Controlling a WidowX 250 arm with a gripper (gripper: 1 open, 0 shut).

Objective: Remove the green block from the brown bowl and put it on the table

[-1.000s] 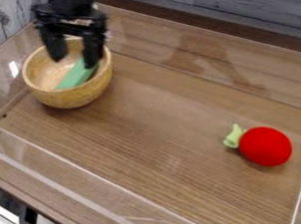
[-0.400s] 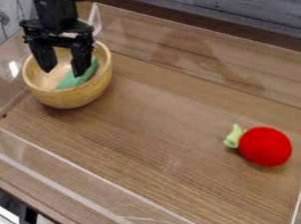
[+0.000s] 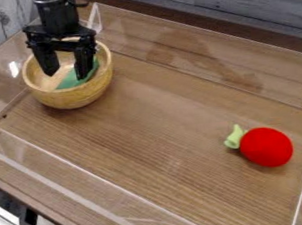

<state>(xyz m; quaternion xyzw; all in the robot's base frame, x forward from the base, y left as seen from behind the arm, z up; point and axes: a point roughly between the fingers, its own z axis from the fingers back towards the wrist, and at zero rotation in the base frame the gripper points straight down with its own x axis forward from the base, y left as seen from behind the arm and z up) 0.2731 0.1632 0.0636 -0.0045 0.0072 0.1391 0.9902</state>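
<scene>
Camera view puts the spread gripper (image 3: 64, 54) over the bowl (image 3: 74, 95), above the block (image 3: 79, 73), apparently lining up. Next, it likely needs to straddle the block inside the bowl, then close.

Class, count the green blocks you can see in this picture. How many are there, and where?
1. The green block is inside the brown bowl, partly hidden by the claw; anything else behind the claw can't be seen.
</scene>
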